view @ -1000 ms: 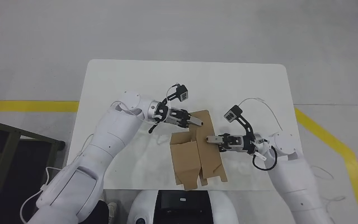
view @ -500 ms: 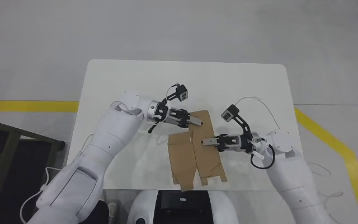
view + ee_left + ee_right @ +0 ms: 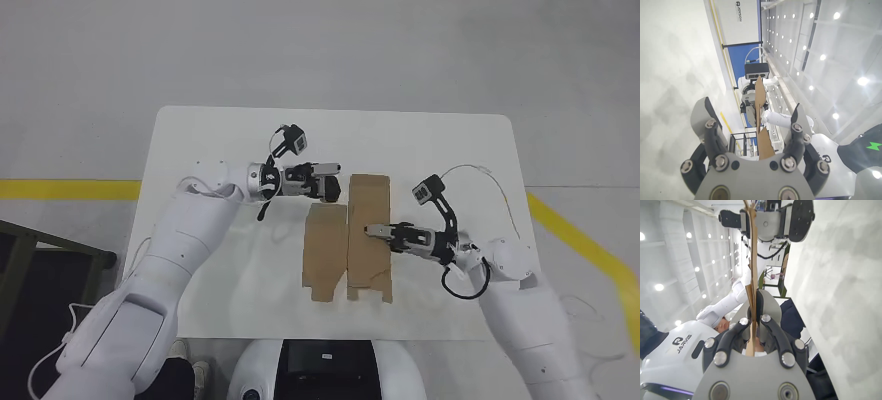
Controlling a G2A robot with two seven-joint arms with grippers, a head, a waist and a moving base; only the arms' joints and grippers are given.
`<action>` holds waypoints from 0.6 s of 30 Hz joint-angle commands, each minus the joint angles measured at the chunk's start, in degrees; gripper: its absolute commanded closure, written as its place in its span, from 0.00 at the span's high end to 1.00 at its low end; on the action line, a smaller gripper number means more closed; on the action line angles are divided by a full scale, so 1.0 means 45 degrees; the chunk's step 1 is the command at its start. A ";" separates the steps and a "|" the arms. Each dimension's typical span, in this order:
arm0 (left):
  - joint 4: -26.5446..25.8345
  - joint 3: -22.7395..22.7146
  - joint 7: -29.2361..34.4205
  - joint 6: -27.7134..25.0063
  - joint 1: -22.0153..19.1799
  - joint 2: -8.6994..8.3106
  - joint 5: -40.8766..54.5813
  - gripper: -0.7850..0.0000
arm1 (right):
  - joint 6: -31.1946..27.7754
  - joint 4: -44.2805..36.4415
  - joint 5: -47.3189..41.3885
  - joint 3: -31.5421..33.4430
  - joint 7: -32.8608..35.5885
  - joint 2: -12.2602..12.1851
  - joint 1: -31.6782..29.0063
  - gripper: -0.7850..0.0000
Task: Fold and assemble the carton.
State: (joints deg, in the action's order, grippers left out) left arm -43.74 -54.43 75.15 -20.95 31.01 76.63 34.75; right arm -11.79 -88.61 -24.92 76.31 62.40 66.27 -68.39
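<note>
Right jaws pinch the flat carton (image 3: 325, 250); left jaws gape beside it. Likely light, bendy; grip near creases.

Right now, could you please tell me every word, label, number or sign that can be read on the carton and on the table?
On the carton: none. The faces turned up in the top view are plain brown cardboard, and both wrist views show it edge-on.
On the table: none. Its white top carries no marking that can be made out.
</note>
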 commanded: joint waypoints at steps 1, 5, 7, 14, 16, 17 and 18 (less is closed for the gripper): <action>-0.0182 -0.0099 -0.0485 0.0152 0.0128 -0.0033 -0.0097 1.00 | 0.0175 -0.0612 0.0234 0.0313 -0.1629 -0.0014 -0.0499 0.00; -0.0652 -0.0239 -0.1093 0.0385 0.0367 -0.0085 -0.0274 1.00 | 0.0641 -0.1747 0.1011 0.0893 -0.4327 -0.0043 -0.1535 0.00; -0.0883 -0.0296 -0.1249 0.0480 0.0471 -0.0109 -0.0352 1.00 | 0.0632 -0.2174 0.1253 0.1164 -0.5458 -0.0042 -0.2018 0.00; -0.1654 -0.0367 -0.1420 0.0807 0.0873 -0.0139 -0.0366 1.00 | -0.0004 -0.3704 0.2582 0.1785 -0.8694 -0.0001 -0.3544 0.00; -0.1654 -0.0367 -0.1420 0.0807 0.0873 -0.0139 -0.0366 1.00 | -0.0136 -0.4000 0.2801 0.1781 -0.9235 0.0025 -0.3898 0.00; -0.1654 -0.0367 -0.1420 0.0807 0.0873 -0.0139 -0.0366 1.00 | -0.0136 -0.4000 0.2801 0.1781 -0.9235 0.0025 -0.3898 0.00; -0.1654 -0.0367 -0.1420 0.0807 0.0873 -0.0139 -0.0366 1.00 | -0.0136 -0.4000 0.2801 0.1781 -0.9235 0.0025 -0.3898 0.00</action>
State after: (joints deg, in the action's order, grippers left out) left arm -51.21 -56.08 68.77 -17.31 34.96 76.01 33.11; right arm -12.44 -106.67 -12.26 84.34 20.72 66.39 -86.00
